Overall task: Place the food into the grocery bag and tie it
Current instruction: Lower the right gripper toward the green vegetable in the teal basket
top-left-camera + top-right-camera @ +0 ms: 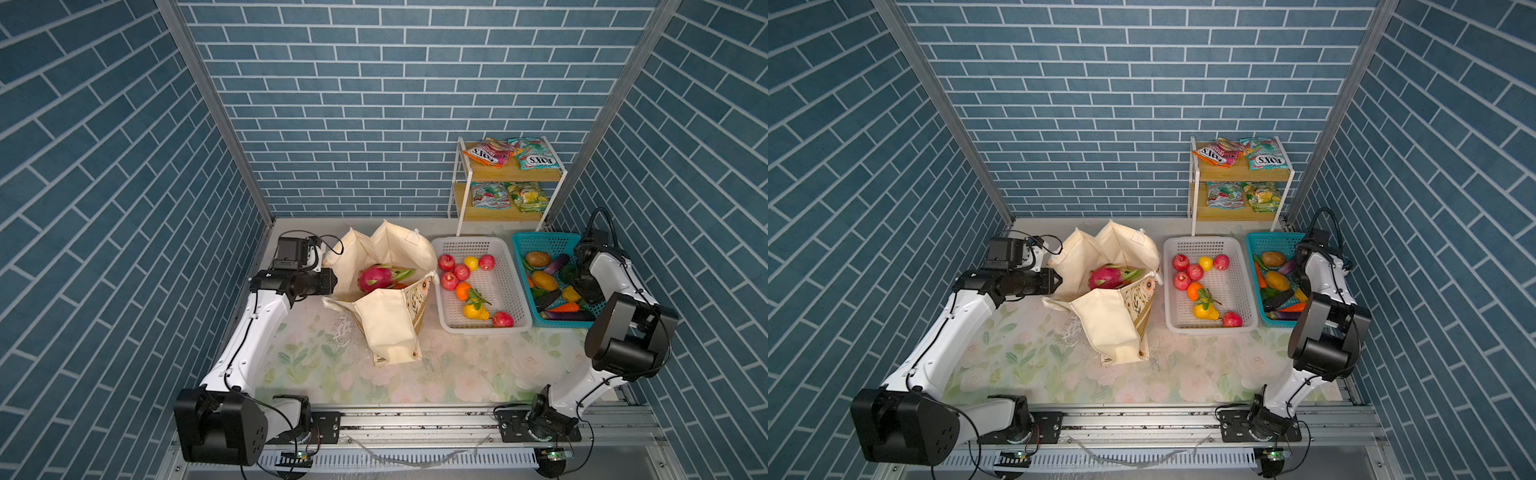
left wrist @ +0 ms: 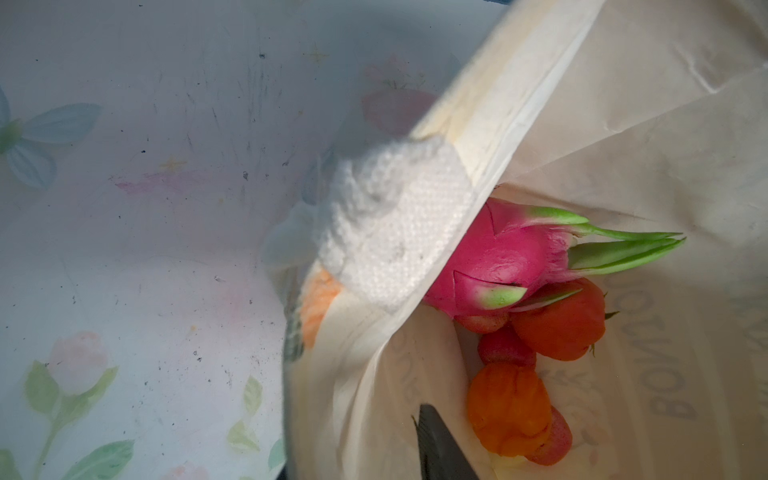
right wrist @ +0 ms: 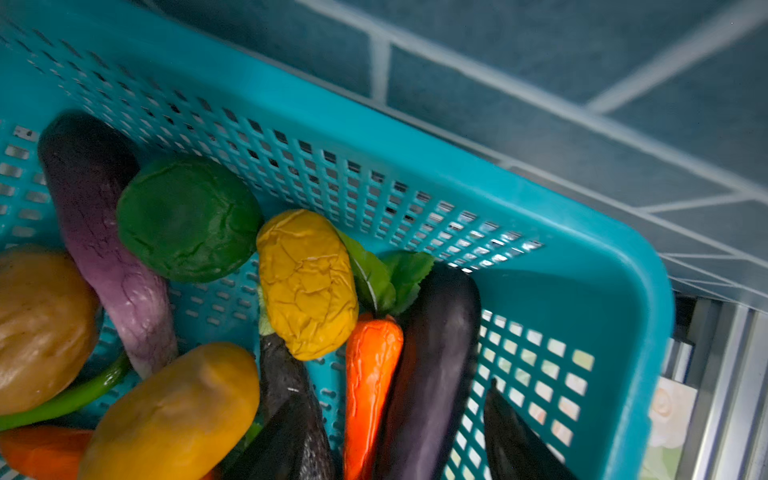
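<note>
While the grocery bag (image 1: 390, 328) stands open on the flowered table (image 1: 478, 374), we judge the task partly done. Some food is packed, much is not, and no tying has begun: the mouth gapes and the white handle (image 2: 395, 232) lies loose at the rim.

Inside the bag we count one dragon fruit (image 2: 498, 253), two orange-red fruits (image 2: 559, 320) and at least two small red ones (image 2: 505, 347).

Just right of the bag, the white basket (image 1: 511, 282) holds eight pieces: five red apples (image 1: 461, 272), one orange (image 1: 463, 291), one small yellow fruit (image 1: 471, 262) and one yellow pear (image 1: 476, 311). Farther right of the bag, the teal basket (image 3: 582, 291) holds at least ten vegetables; the arm hides some. Behind and right of the bag, the rack (image 1: 459, 183) carries four snack packets (image 1: 534, 154), two per shelf.

Our left gripper (image 1: 330, 283) seems to pinch the bag's rim, with one finger inside. Our right gripper (image 3: 395, 390) hangs in the teal basket, jaws apart astride a carrot (image 3: 370, 386) and a dark aubergine (image 3: 436, 332), holding nothing.
</note>
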Robot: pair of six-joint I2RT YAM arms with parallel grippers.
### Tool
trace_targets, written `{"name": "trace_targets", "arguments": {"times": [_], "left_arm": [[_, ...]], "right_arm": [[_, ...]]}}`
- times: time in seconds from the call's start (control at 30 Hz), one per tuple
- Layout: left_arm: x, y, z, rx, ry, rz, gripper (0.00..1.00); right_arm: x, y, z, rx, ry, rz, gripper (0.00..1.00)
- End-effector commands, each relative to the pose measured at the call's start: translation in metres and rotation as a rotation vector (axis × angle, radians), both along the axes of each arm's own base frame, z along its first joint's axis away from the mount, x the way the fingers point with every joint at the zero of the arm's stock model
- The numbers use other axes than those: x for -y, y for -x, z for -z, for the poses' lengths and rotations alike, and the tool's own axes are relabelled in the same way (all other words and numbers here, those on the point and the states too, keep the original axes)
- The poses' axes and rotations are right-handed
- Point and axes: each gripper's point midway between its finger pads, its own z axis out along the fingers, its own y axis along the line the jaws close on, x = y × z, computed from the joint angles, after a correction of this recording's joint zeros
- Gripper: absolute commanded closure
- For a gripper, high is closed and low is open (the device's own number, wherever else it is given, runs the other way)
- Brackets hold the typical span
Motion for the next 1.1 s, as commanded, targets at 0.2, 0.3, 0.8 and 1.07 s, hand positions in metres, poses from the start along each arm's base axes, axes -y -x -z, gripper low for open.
{"name": "trace_targets", "arguments": {"times": [0.2, 0.3, 0.8, 1.07], "left_arm": [[0.002, 0.005, 0.008, -0.038, -0.013, 0.018, 0.63], [0.001, 0.005, 0.009, -0.041, -0.016, 0.016, 0.63], [-0.002, 0.004, 0.014, -0.058, -0.033, 0.008, 0.63], [-0.002, 0.004, 0.014, -0.058, -0.034, 0.007, 0.63]], "right_arm": [[0.007, -0.051, 0.01, -0.047, -0.01, -0.145, 0.33], [0.008, -0.063, 0.018, -0.07, 0.012, -0.203, 0.32], [0.017, -0.096, 0.04, -0.214, 0.144, -0.375, 0.23], [0.021, -0.11, 0.059, -0.261, 0.147, -0.437, 0.22]]}}
